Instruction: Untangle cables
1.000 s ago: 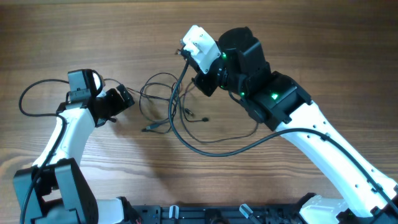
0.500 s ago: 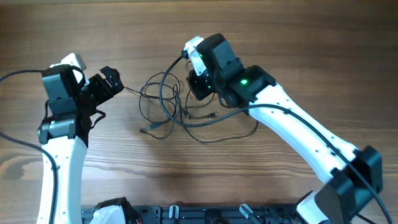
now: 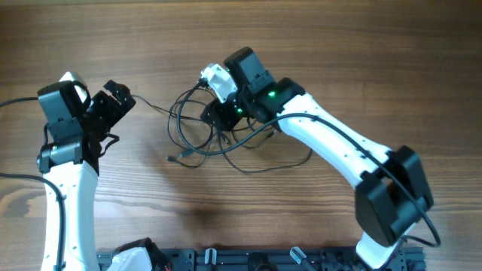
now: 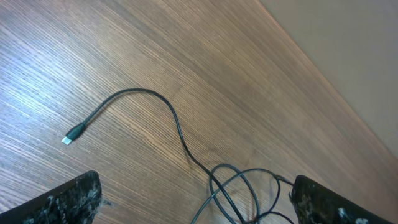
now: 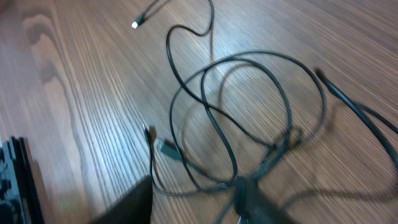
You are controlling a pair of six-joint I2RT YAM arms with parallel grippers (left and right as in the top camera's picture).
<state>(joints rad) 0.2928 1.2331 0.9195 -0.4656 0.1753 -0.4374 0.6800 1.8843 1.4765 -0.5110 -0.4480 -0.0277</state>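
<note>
The cables lie as a tangle of thin black loops on the wooden table, left of centre. My right gripper is above the tangle. In the right wrist view its jaws stand apart, open, with blurred strands of the cables crossing the gap and passing close to the right finger. My left gripper hangs wide open to the left of the tangle. In the left wrist view one cable runs out to a small plug, and loops lie on the table between the left gripper's fingers, which touch none of them.
A black rail runs along the table's front edge. The left arm's own thicker cable trails off to the left. The right arm stretches across from the front right. Another plug end lies away from the tangle.
My right gripper has swung left and down toward the tangle, and its jaws have parted. The left gripper has drawn back to the left, away from the cables, still open.
</note>
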